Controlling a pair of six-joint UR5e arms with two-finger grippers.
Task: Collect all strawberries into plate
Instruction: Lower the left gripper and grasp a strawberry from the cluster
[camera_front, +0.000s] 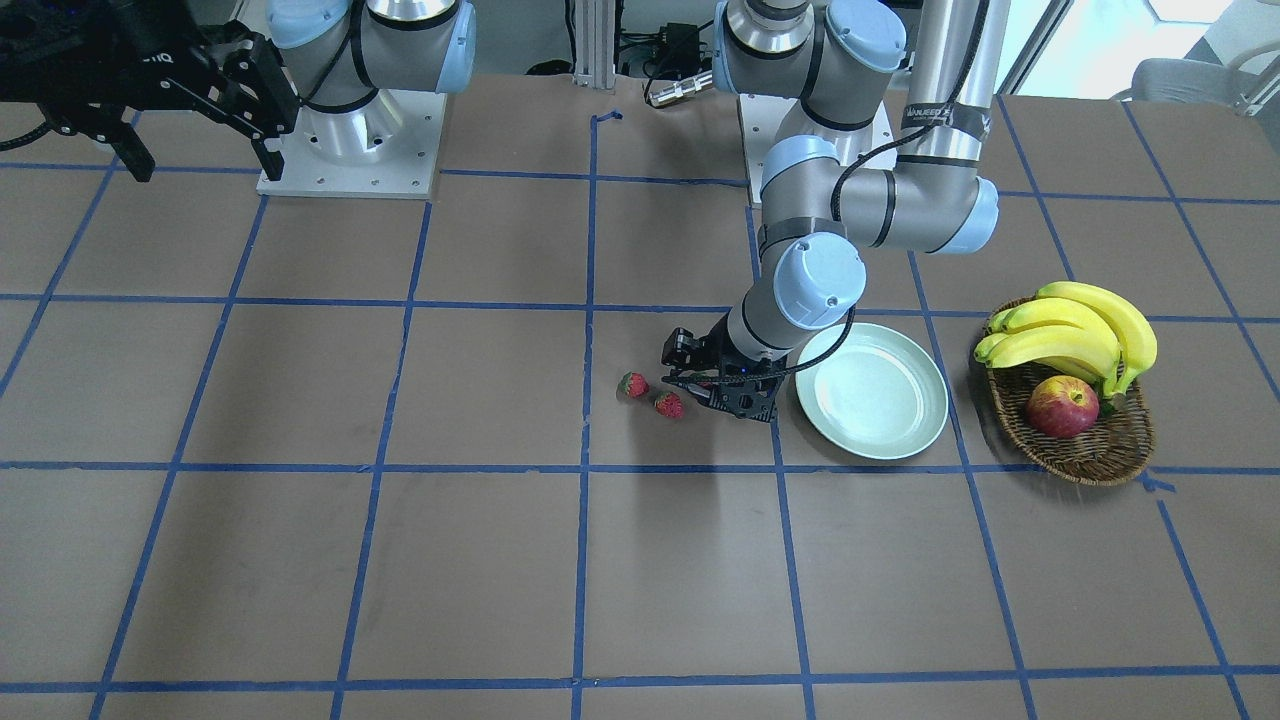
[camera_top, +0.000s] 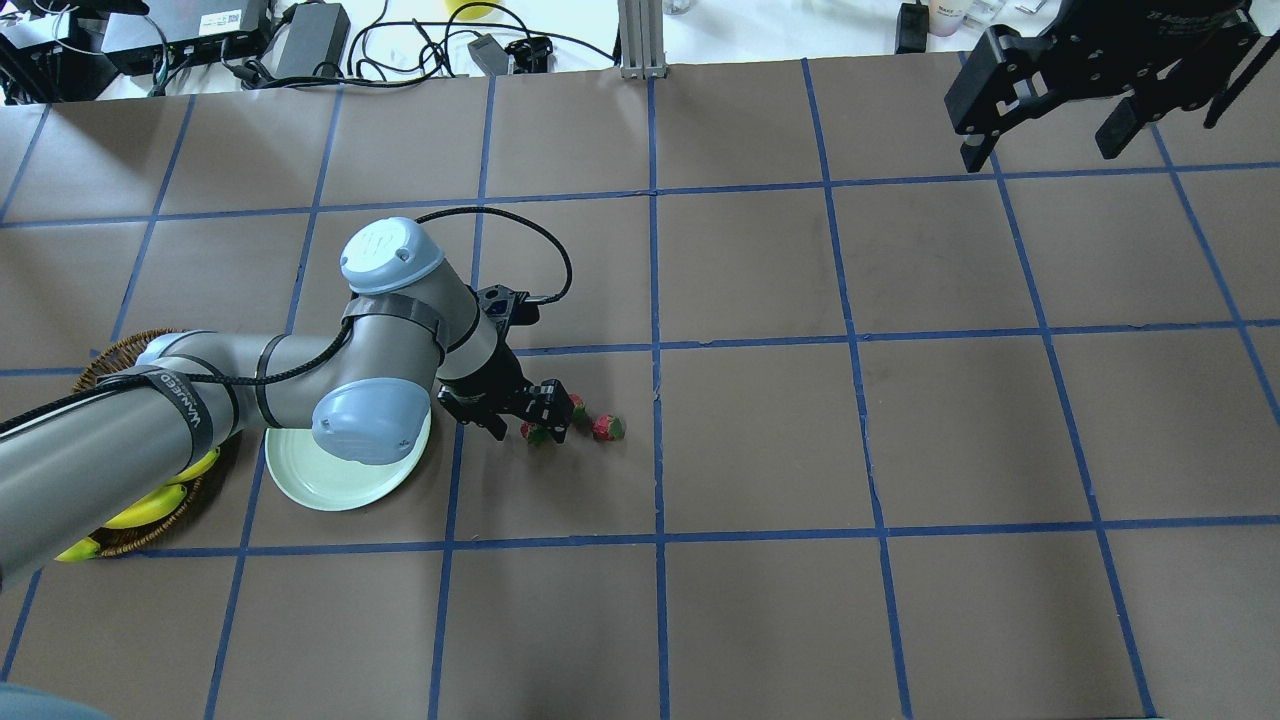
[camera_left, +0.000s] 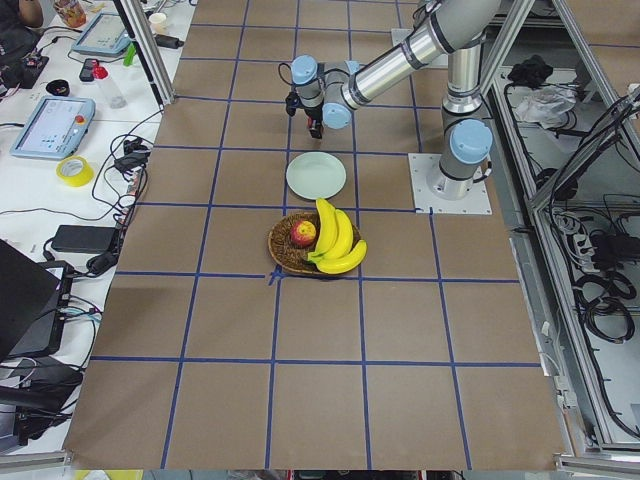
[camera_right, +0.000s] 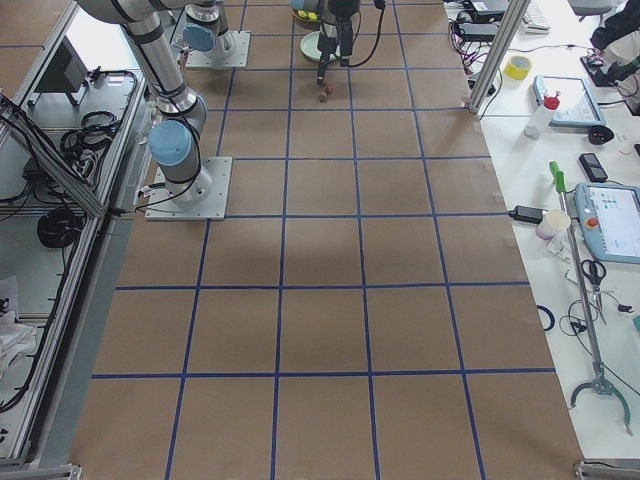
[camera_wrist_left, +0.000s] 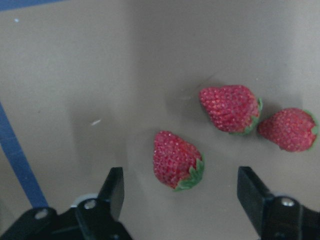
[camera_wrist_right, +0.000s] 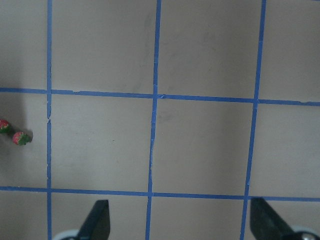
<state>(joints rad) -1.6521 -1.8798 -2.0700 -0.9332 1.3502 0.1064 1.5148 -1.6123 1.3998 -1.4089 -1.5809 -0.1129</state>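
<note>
Three small red strawberries lie close together on the brown table. In the left wrist view the nearest strawberry (camera_wrist_left: 177, 160) sits on the table in the gap between the fingers of my open left gripper (camera_wrist_left: 181, 176). The other two (camera_wrist_left: 230, 108) (camera_wrist_left: 289, 129) lie just beyond it. From overhead, my left gripper (camera_top: 530, 425) is low over one strawberry (camera_top: 537, 433), with the others (camera_top: 577, 405) (camera_top: 608, 428) to its right. The pale mint plate (camera_top: 330, 480) lies bare beside the left arm's wrist. My right gripper (camera_top: 1045, 140) hangs open, far off at the table's far right.
A brown wicker basket (camera_front: 1090, 450) with bananas (camera_front: 1080, 335) and a red-yellow apple (camera_front: 1062, 407) stands just past the plate (camera_front: 872, 392). Blue tape lines grid the tabletop. Cables and devices lie beyond the far edge.
</note>
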